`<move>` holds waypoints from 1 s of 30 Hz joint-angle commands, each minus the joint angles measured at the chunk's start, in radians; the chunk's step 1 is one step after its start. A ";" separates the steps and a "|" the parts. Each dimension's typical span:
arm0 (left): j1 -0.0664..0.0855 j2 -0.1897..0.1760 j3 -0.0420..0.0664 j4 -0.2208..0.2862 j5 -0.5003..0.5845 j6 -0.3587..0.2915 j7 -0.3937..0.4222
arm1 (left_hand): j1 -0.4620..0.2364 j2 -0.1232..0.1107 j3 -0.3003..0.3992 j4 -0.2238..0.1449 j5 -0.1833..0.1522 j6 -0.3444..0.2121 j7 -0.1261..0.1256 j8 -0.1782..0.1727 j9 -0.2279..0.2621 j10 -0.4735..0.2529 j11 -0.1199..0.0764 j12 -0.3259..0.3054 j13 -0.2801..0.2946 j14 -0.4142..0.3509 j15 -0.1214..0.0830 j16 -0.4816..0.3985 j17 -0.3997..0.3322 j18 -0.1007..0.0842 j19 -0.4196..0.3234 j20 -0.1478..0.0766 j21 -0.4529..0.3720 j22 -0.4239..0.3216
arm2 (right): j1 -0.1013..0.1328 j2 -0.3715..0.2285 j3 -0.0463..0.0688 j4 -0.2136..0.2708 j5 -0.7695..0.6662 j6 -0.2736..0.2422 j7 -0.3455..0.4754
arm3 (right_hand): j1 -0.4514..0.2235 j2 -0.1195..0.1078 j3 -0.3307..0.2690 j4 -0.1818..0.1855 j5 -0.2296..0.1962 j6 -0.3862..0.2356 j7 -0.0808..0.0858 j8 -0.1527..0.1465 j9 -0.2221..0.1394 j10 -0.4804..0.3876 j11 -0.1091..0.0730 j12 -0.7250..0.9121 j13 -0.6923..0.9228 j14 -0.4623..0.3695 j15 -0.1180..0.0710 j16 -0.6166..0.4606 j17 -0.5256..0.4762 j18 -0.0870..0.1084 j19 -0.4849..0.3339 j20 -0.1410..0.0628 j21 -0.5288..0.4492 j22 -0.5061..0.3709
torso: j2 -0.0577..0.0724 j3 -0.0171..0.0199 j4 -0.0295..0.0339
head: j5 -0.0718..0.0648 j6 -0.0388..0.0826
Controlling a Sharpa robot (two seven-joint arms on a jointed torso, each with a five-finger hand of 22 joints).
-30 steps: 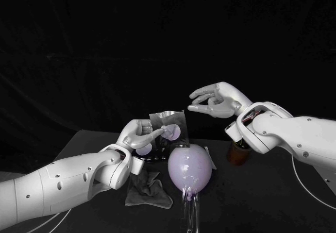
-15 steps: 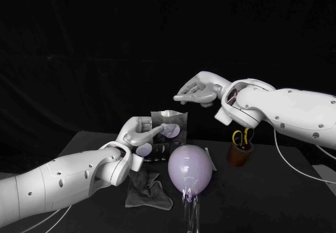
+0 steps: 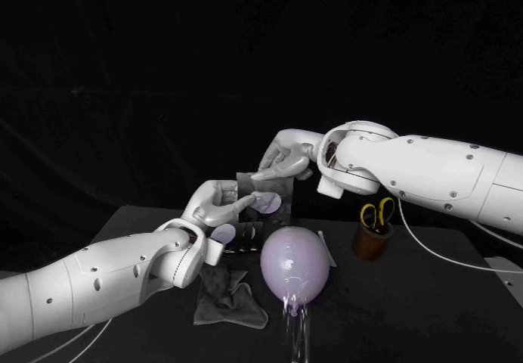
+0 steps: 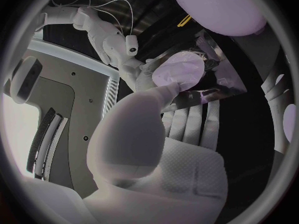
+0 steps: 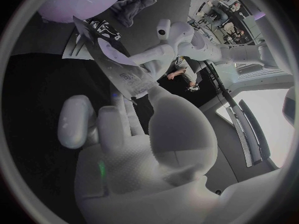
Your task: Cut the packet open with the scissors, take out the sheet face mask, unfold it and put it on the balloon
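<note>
Balloon [image 3: 294, 261]: pale lilac, glossy, unpatterned.
Packet [image 3: 265, 189], behind balloon: silvery grey; small dark print is seen on it.
Scissors [image 3: 378, 210], right of balloon: yellow handles. Holder [image 3: 372, 240]: brown.
Cloth [image 3: 229, 299], left of balloon: dark grey, plain.
Table [image 3: 436, 318]: black.
Left hand [image 3: 224, 208], right hand [image 3: 286, 160]: pale grey. Left fingertips [image 3: 267, 203] are pale grey too.
Arms [image 3: 436, 170]: white.

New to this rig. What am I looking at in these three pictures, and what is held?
A two-armed robot with pale grey many-fingered hands works at a black table. The square picture looks down from its head; each round one comes from a fisheye camera at a wrist. The left hand holds the mask packet upright. The right hand has fingers at the packet's top edge; whether it grips is unclear. On the table are a pale balloon, a grey cloth, and a brown cup holding yellow-handled scissors.
</note>
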 commanded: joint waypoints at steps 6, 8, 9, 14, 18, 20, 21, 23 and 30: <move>0.003 0.002 0.001 -0.001 -0.009 0.002 0.007 | 0.000 0.011 0.005 -0.002 0.007 0.001 0.005 0.002 0.114 0.008 0.002 0.001 0.001 0.004 -0.002 0.005 0.002 0.020 0.005 0.001 0.007 0.002 | 0.002 -0.008 0.000 -0.003 -0.094 0.070 -0.045 | 0.052 0.000 0.012 -0.016 -0.014 0.015 -0.005 0.000 -0.006 0.020 -0.004 -0.016 0.002 0.009 -0.001 0.001 -0.003 -0.009 0.008 -0.003 0.007 0.145 | -0.001 0.0016 -0.0011 | 0.000 0.001; 0.003 0.002 0.001 -0.001 -0.009 0.002 0.006 | 0.000 0.011 0.005 -0.002 0.007 0.001 0.005 0.002 0.114 0.008 0.002 0.001 0.001 0.004 -0.002 0.005 0.002 0.020 0.005 0.001 0.007 0.002 | 0.002 -0.013 0.000 -0.003 -0.100 0.073 -0.047 | 0.064 0.001 0.018 -0.021 -0.014 0.018 -0.006 0.000 -0.008 0.026 -0.006 -0.018 0.002 0.010 -0.002 0.001 -0.001 -0.010 0.010 -0.004 0.009 0.147 | 0.000 0.0018 -0.0013 | -0.002 0.002; 0.003 0.002 0.001 -0.001 -0.009 0.002 0.006 | 0.000 0.011 0.005 -0.002 0.007 0.001 0.005 0.002 0.114 0.008 0.002 0.001 0.001 0.004 -0.002 0.005 0.002 0.020 0.005 0.001 0.007 0.002 | 0.002 -0.015 0.000 -0.003 -0.102 0.074 -0.047 | 0.070 0.004 0.023 -0.022 -0.014 0.020 -0.007 0.000 -0.009 0.028 -0.007 -0.020 0.002 0.010 -0.003 0.000 -0.001 -0.010 0.009 -0.005 0.009 0.147 | 0.000 0.0019 -0.0014 | -0.002 0.002; 0.003 0.000 0.001 -0.001 -0.009 0.002 0.006 | 0.000 0.011 0.005 -0.002 0.007 0.001 0.005 0.002 0.114 0.008 0.002 0.001 0.001 0.004 -0.002 0.005 0.002 0.020 0.005 0.001 0.007 0.002 | 0.002 -0.031 -0.001 0.004 -0.117 0.091 -0.055 | 0.106 0.013 0.055 -0.035 -0.016 0.028 -0.012 -0.002 -0.015 0.040 -0.012 -0.029 0.002 0.012 -0.007 -0.001 0.000 -0.011 0.012 -0.008 0.014 0.151 | 0.000 0.0015 -0.0017 | -0.003 0.002; 0.004 -0.001 0.001 -0.004 -0.010 0.000 0.005 | 0.000 0.011 0.005 -0.002 0.007 0.001 0.005 0.002 0.114 0.008 0.002 0.001 0.001 0.004 -0.002 0.005 0.002 0.020 0.005 0.001 0.007 0.002 | 0.002 -0.048 -0.001 0.018 -0.129 0.120 -0.067 | 0.115 -0.004 0.062 -0.041 -0.018 0.030 -0.012 -0.004 -0.018 0.045 -0.011 -0.035 0.001 0.010 -0.008 -0.004 -0.006 -0.011 0.011 -0.009 0.011 0.151 | 0.000 0.0016 -0.0014 | -0.004 0.000; 0.004 -0.001 0.001 -0.006 -0.012 -0.001 0.005 | 0.000 0.011 0.005 -0.002 0.007 0.001 0.005 0.002 0.114 0.008 0.002 0.001 0.001 0.004 -0.002 0.005 0.002 0.020 0.005 0.001 0.007 0.002 | 0.002 -0.055 -0.002 0.026 -0.133 0.140 -0.075 | 0.116 -0.015 0.062 -0.043 -0.018 0.032 -0.012 -0.004 -0.019 0.048 -0.011 -0.037 0.001 0.009 -0.008 -0.005 -0.008 -0.010 0.010 -0.010 0.010 0.151 | -0.001 0.0014 -0.0016 | -0.006 -0.002; 0.004 -0.001 0.001 -0.007 -0.013 -0.002 0.005 | 0.000 0.011 0.006 -0.002 0.007 0.000 0.005 0.003 0.116 0.008 0.002 0.001 0.001 0.003 -0.002 0.005 0.002 0.020 0.005 0.001 0.008 0.003 | 0.002 -0.059 -0.002 0.031 -0.134 0.152 -0.080 | 0.116 -0.016 0.062 -0.043 -0.018 0.033 -0.012 -0.004 -0.019 0.048 -0.011 -0.038 0.001 0.009 -0.008 -0.005 -0.009 -0.010 0.010 -0.010 0.010 0.151 | -0.001 0.0014 -0.0021 | -0.005 -0.002; 0.004 0.000 0.001 -0.009 -0.014 -0.003 0.005 | 0.000 0.011 0.006 -0.002 0.007 0.000 0.005 0.003 0.116 0.008 0.002 0.001 0.001 0.003 -0.002 0.005 0.002 0.020 0.005 0.001 0.008 0.003 | 0.002 -0.063 -0.003 0.038 -0.137 0.171 -0.086 | 0.114 -0.023 0.061 -0.042 -0.018 0.033 -0.011 -0.005 -0.020 0.050 -0.011 -0.039 0.001 0.007 -0.007 -0.007 -0.013 -0.010 0.008 -0.010 0.006 0.151 | 0.000 0.0012 -0.0021 | -0.005 -0.003; 0.004 0.006 0.001 -0.010 -0.022 -0.003 0.004 | 0.000 0.012 0.007 -0.003 0.007 0.000 0.005 0.003 0.116 0.008 0.002 0.001 0.000 0.003 -0.002 0.006 0.002 0.021 0.005 0.001 0.009 0.003 | 0.002 -0.060 -0.007 0.049 -0.141 0.213 -0.099 | 0.110 -0.025 0.065 -0.037 -0.018 0.042 -0.014 -0.003 -0.021 0.061 -0.013 -0.041 0.002 0.006 -0.008 -0.008 -0.013 -0.010 0.008 -0.010 0.006 0.152 | 0.000 0.0012 -0.0002 | -0.007 -0.005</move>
